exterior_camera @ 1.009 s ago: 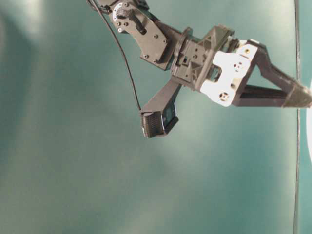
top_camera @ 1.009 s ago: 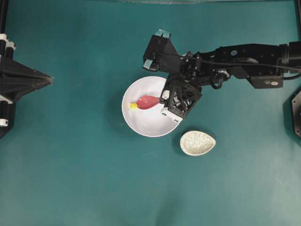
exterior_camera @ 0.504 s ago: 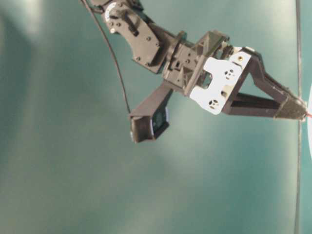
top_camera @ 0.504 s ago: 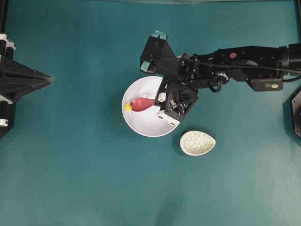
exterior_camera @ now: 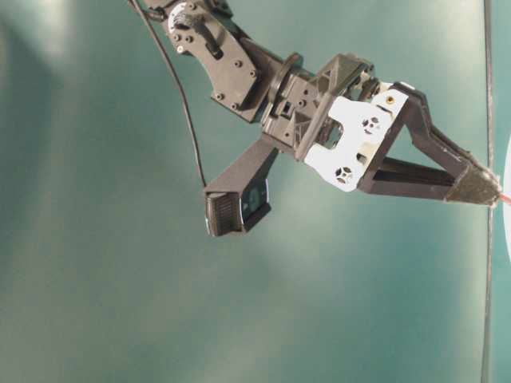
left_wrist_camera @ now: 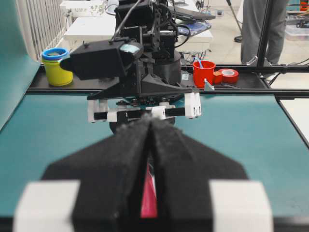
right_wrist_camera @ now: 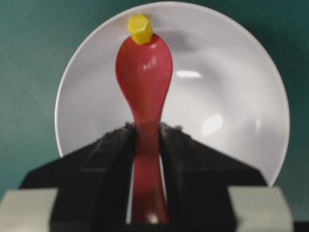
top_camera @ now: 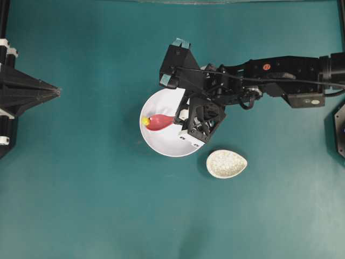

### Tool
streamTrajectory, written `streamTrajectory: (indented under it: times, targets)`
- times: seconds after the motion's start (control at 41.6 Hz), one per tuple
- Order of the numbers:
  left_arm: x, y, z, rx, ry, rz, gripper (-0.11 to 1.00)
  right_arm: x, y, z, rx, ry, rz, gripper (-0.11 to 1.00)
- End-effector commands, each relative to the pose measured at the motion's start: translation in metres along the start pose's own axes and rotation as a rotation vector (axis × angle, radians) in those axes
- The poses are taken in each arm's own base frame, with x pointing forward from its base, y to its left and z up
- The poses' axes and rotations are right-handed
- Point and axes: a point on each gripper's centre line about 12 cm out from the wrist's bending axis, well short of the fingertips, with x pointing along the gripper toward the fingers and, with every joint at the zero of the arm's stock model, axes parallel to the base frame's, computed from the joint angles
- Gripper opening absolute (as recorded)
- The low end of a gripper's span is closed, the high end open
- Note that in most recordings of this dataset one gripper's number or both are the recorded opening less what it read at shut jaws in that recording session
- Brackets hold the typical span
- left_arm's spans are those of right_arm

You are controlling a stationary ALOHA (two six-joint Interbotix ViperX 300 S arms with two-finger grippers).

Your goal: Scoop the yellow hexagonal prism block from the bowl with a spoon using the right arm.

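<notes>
The white bowl [top_camera: 175, 144] sits mid-table. My right gripper [top_camera: 179, 117] hangs over its right half, shut on the handle of the pink-red spoon [top_camera: 159, 122]. In the right wrist view the spoon [right_wrist_camera: 145, 77] reaches from my right gripper [right_wrist_camera: 146, 129] across the bowl [right_wrist_camera: 231, 96]. The yellow hexagonal prism block [right_wrist_camera: 140, 28] rests at the scoop's far tip, against the bowl's wall near the rim. From overhead the block [top_camera: 145, 121] lies at the bowl's left edge. My left gripper [top_camera: 55, 91] stays at the far left, shut and empty.
A small speckled egg-shaped dish [top_camera: 226, 163] lies just below and right of the bowl. Seen from table level, the right gripper [exterior_camera: 479, 185] points toward the bowl's rim [exterior_camera: 508, 207]. Cups and tape stand beyond the table's far edge.
The right gripper has shifted left, sliding the spoon across the bowl. The yellow block moved with the scoop's tip from mid-left of the bowl to its left wall.
</notes>
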Motion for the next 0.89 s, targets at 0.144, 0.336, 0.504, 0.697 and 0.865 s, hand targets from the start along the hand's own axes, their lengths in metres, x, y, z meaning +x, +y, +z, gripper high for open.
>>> streamTrajectory:
  times: [0.144, 0.336, 0.504, 0.697, 0.865]
  targets:
    - [0.002, 0.0, 0.01, 0.003, -0.028, 0.0, 0.0, -0.013, 0.009, 0.014, -0.01, -0.061, 0.022, 0.23]
    - [0.002, 0.0, 0.01, 0.003, -0.028, 0.001, 0.0, -0.015, 0.008, 0.014, -0.01, -0.072, 0.023, 0.23]
    - [0.002, 0.0, 0.01, 0.002, -0.028, 0.0, 0.0, -0.016, 0.008, 0.013, -0.009, -0.072, 0.023, 0.23]
    - [0.002, 0.0, 0.01, 0.002, -0.028, 0.0, 0.0, -0.019, 0.008, 0.011, -0.006, -0.073, 0.024, 0.23]
    - [0.002, 0.0, 0.01, 0.002, -0.028, 0.001, 0.0, -0.027, 0.008, 0.01, -0.013, -0.085, 0.027, 0.23]
